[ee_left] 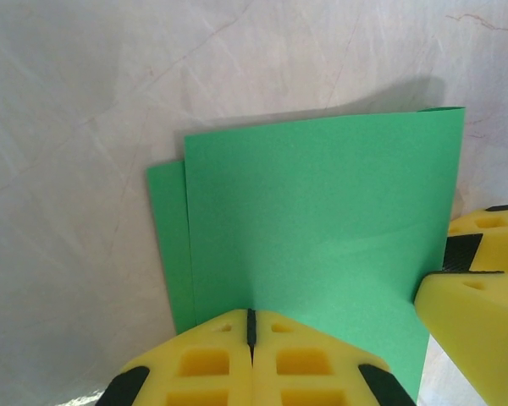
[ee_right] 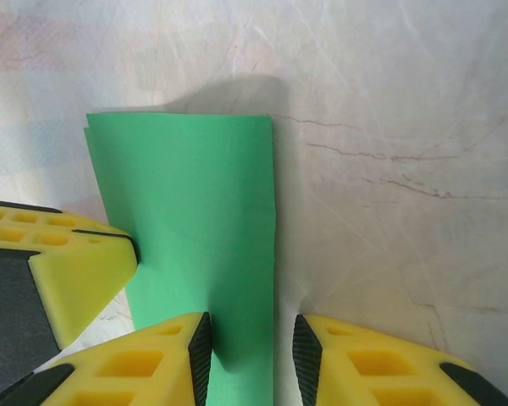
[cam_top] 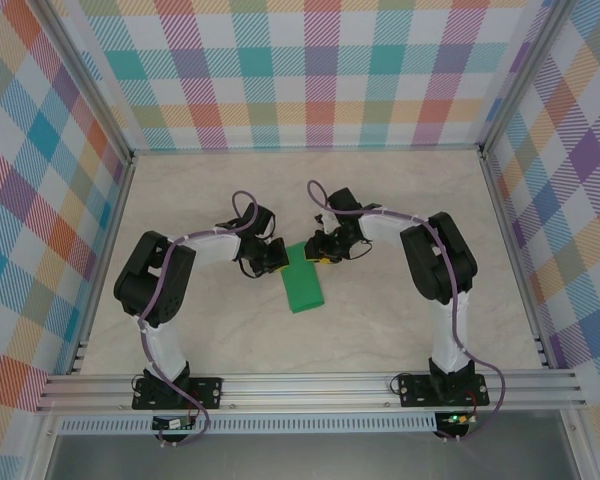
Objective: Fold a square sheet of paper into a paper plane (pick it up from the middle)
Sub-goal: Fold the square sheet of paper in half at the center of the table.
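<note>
I read the square sheet of paper [cam_top: 303,283] as folded once into a narrow rectangle, lying flat on the table [cam_top: 410,200] and slightly skewed. In the left wrist view the upper layer of the sheet [ee_left: 322,220] sits offset from the lower, leaving a thin strip of the lower layer exposed along one long edge. The left gripper [cam_top: 268,258] is at the sheet's far left corner; its fingers are pressed fully together [ee_left: 251,326], tips over the sheet's edge. The right gripper [cam_top: 326,248] is at the sheet's far right corner. Its jaws stand narrow but parted [ee_right: 252,338], straddling the sheet's long edge [ee_right: 195,220], with a gap showing beside one pad.
</note>
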Motion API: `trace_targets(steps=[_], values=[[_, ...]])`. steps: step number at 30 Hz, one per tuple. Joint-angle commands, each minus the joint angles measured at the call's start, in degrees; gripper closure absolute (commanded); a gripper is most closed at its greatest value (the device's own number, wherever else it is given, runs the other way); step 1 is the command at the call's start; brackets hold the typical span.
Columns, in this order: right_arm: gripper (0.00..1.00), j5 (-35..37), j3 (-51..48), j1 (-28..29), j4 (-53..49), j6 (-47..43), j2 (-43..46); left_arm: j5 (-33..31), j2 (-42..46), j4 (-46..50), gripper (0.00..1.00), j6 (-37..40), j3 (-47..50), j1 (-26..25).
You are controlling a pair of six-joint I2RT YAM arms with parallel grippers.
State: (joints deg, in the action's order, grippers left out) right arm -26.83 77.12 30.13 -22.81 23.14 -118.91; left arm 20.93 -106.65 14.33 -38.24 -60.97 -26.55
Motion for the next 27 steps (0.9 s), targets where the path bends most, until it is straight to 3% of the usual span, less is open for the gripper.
trace_targets(steps=[1, 9, 19, 27], values=[[0.63, 6.0, -0.6, 1.8, -2.2, -3.1, -4.4, -1.2, 1.1, 4.2, 1.0, 0.3, 1.7, -0.1], [0.65, 11.7, -0.2, 3.9, -2.9, -6.0, -5.2, -0.4, 4.1, 3.3, 1.0, 0.9, -0.3, -0.1], [0.66, 17.6, -0.2, 7.4, -3.5, -8.7, -5.0, -4.6, 6.7, 2.1, 1.0, -1.8, 1.1, 0.3], [0.63, 19.3, 1.3, 7.8, -5.1, -5.8, -5.2, -3.1, 6.4, 2.1, 1.0, -2.1, 1.6, 0.4]])
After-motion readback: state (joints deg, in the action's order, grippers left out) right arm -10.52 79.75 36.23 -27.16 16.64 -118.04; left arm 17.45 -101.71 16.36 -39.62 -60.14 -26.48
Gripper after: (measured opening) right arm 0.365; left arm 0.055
